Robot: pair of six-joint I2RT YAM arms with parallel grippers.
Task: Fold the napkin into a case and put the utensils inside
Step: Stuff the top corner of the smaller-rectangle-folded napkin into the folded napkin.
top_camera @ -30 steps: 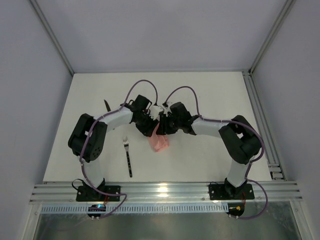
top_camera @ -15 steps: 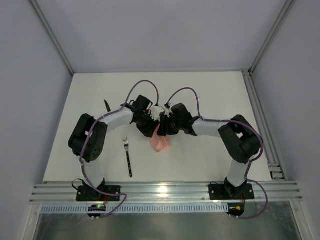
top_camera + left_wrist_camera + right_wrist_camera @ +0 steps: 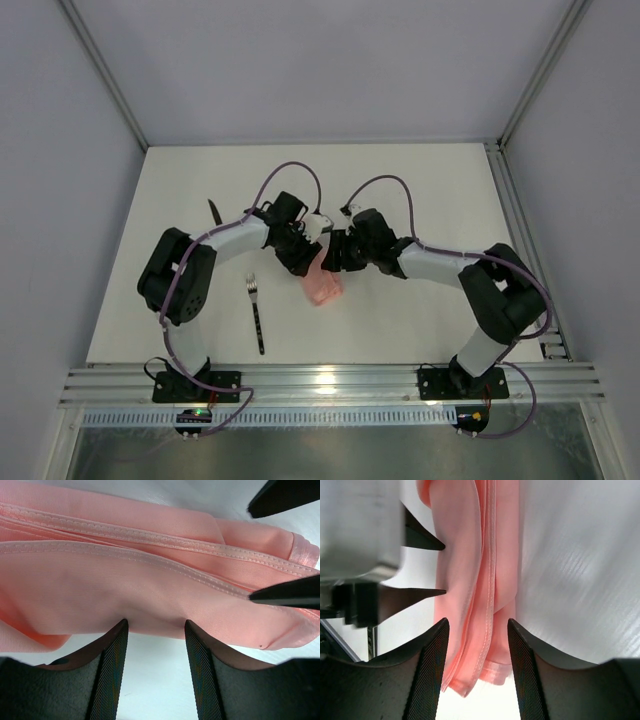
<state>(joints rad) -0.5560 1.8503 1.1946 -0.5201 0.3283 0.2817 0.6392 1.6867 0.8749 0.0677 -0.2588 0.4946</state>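
White tabletop (image 3: pixel 430 180), boxed in by pale grey walls (image 3: pixel 320 70): two robot arms, bolted to the aluminium rail (image 3: pixel 330 385) at the near edge, bend inward and meet over the middle.

Nearest the rail lies the fork (image 3: pixel 257 312), alone on the left, its dark handle toward the bases and its tines pointing away. Just beyond and to its right sits the napkin (image 3: pixel 320 283), folded into a narrow pink bundle of several layers with stitched hems showing along its length.

Both arms close on it from opposite sides. The left gripper (image 3: pixel 155 625) is released, fingers spread, bare tabletop showing between them and the cloth's long edge at their tips; whether they touch that hem is hard to tell. The right gripper (image 3: pixel 477 622) is likewise released, its fingers standing apart on either side of one end of the bundle without pinching it. Each wrist camera shows the other gripper's black fingertips across the cloth.

Farther back on the left, the black knife (image 3: pixel 214 210) lies partly hidden behind the left arm.
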